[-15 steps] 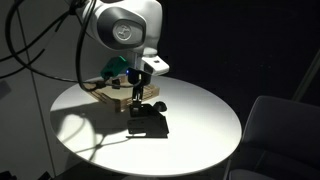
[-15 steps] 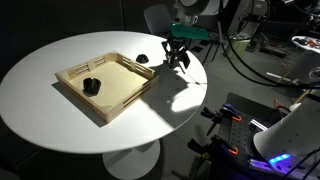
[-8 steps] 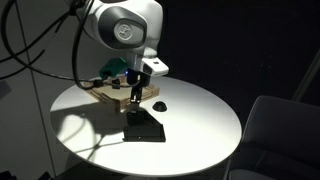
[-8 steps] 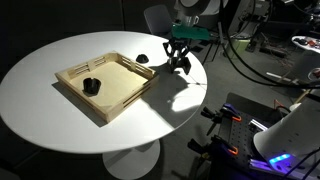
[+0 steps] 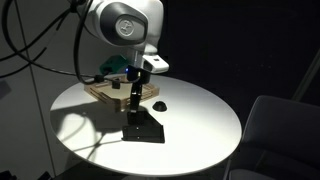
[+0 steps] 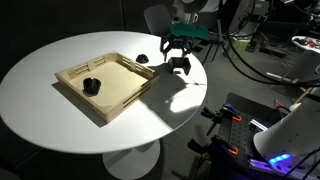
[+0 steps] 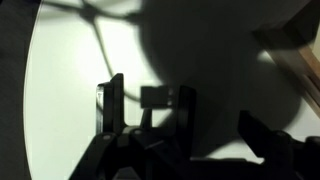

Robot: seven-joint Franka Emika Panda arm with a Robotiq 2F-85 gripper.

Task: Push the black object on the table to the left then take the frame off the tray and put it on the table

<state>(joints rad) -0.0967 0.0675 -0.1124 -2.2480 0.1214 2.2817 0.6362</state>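
The gripper (image 6: 179, 54) hung released, fingers spread, just above the frame (image 6: 181, 66), which lay on the white bench (image 6: 50, 120) right of the tray (image 6: 78, 99). The black object (image 6: 142, 59) sat beside the tray's far corner.

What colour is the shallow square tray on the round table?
Light, pale wood; the shallow square wooden tray shows best in an exterior view.
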